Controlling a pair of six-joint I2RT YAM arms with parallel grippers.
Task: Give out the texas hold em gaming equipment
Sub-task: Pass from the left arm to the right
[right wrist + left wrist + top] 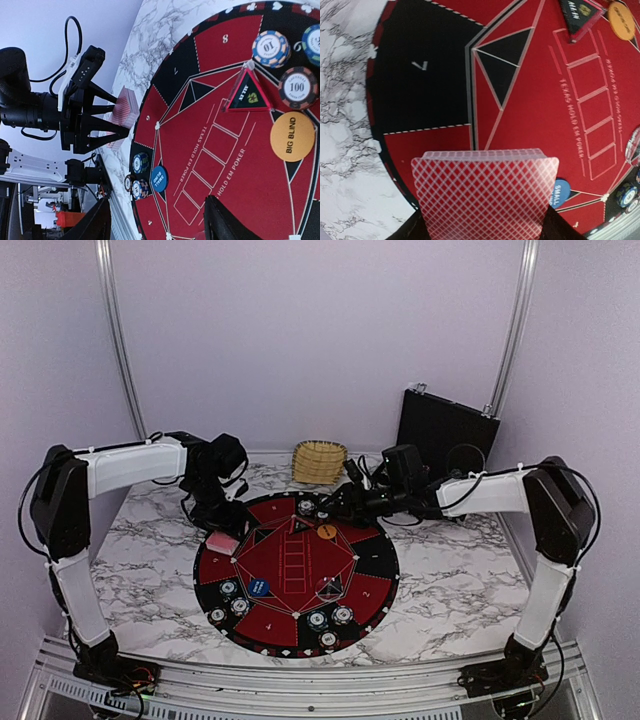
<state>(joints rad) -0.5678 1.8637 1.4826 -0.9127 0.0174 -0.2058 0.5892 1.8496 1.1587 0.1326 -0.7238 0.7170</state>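
My left gripper [222,532] is shut on a deck of red-backed playing cards [485,192] and holds it over the mat's left edge, near the section marked 7. The deck also shows in the top view [222,543] and the right wrist view [125,109]. My right gripper [335,505] is open and empty over the far side of the mat; its dark fingers [225,220] frame the mat's middle. An orange big blind disc [292,136] and a blue small blind disc [159,178] lie on the mat. Poker chips [270,48] sit at the far rim, others at the near-left [229,588] and near [328,639] rims.
The round black-and-red mat [370,560] lies on the marble table. A triangular all-in marker [247,95] lies beside the big blind disc. A wicker basket [319,461] stands behind the mat, a black case [445,430] leans at the back right.
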